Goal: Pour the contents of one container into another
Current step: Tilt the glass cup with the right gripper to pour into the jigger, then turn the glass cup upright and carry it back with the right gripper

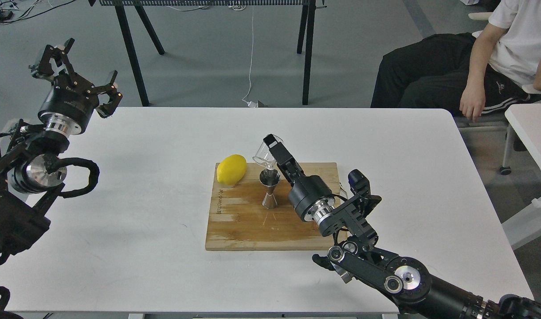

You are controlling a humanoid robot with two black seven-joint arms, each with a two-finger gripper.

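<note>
My right gripper (270, 148) is shut on the small clear glass cup (262, 155), holding it tipped steeply with its mouth down and to the left, right over the steel jigger (269, 188). The jigger stands upright on the wooden cutting board (252, 226), its upper mouth just under the cup's lip. Whatever is in the cup is too faint to make out. My left gripper (73, 62) hangs high beyond the table's left edge, open with nothing between its fingers.
A yellow lemon (231, 169) lies at the board's far left corner, close to the jigger. The board rests mid-way on the white table (119, 212). A seated person (496, 57) is beyond the far right corner, and black table legs (133, 53) stand behind.
</note>
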